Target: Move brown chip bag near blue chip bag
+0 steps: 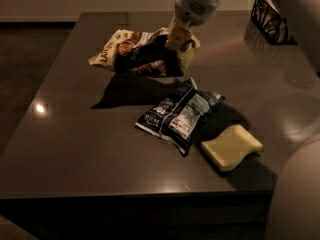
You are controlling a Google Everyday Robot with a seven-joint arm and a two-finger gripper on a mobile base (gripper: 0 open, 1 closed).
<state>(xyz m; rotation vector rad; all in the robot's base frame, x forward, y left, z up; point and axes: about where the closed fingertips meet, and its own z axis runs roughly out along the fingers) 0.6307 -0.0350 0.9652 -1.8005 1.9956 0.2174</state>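
The brown chip bag [139, 53] hangs in the air above the far middle of the dark table [75, 149], casting a shadow below it. My gripper [178, 38] is opening at the bag's right end and letting it go. The blue chip bag [179, 113] lies flat on the table just below and to the right of the brown bag, its white label panel facing up. The two bags are apart, with a short gap between them.
A pale yellow sponge [231, 146] lies right of the blue bag near the front edge. A dark wire basket [272, 20] stands at the far right. My arm's white shell [300, 194] fills the lower right corner.
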